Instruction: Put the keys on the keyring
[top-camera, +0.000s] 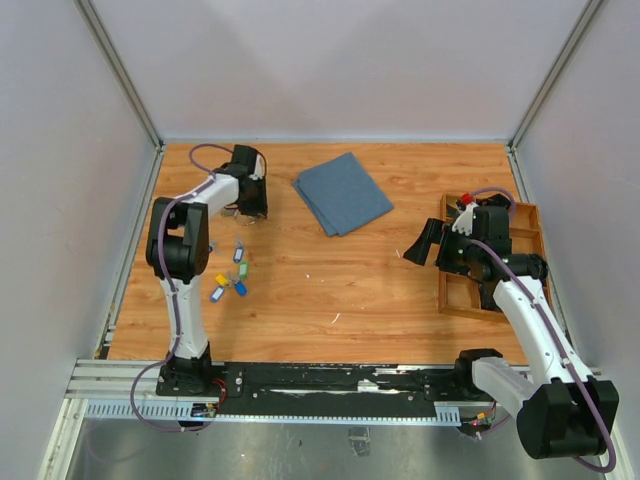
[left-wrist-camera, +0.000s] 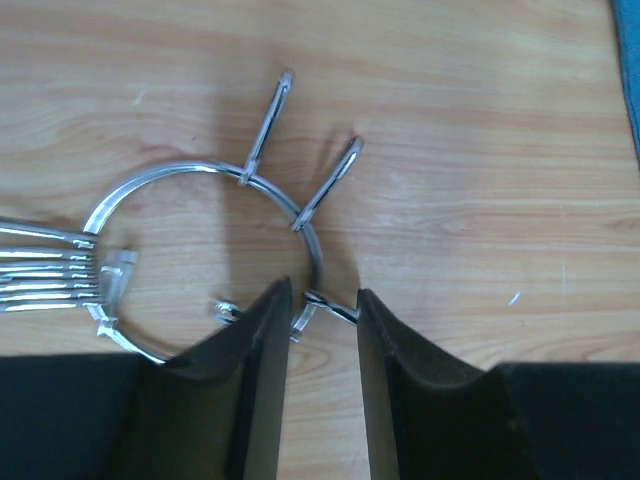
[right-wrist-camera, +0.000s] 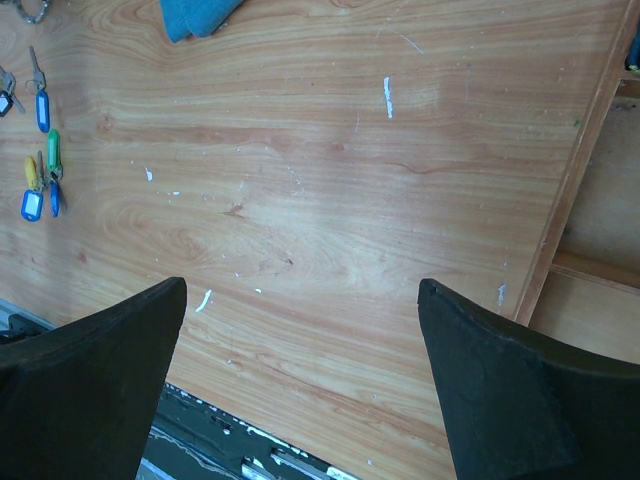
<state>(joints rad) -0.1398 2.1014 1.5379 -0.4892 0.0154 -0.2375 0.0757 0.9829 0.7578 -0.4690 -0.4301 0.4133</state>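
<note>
The keyring (left-wrist-camera: 200, 170), a thin silver wire ring with two small loops standing off it and a bunch of metal links at its left, lies on the wooden table. My left gripper (left-wrist-camera: 322, 297) is at the ring's near side. Its jaws are nearly closed, and the ring's small clasp piece (left-wrist-camera: 332, 307) spans the gap between them. In the top view this gripper (top-camera: 250, 205) is low over the table left of centre. The keys (top-camera: 233, 275), with blue, green and yellow tags, lie loose nearer the arm base; they also show in the right wrist view (right-wrist-camera: 42, 150). My right gripper (right-wrist-camera: 300, 290) is wide open and empty above bare table.
A folded blue cloth (top-camera: 343, 192) lies at the back middle. A wooden compartment tray (top-camera: 452, 300) stands at the right, with a red-and-white item (top-camera: 465, 200) at its far end. The tray's edge shows in the right wrist view (right-wrist-camera: 570, 200).
</note>
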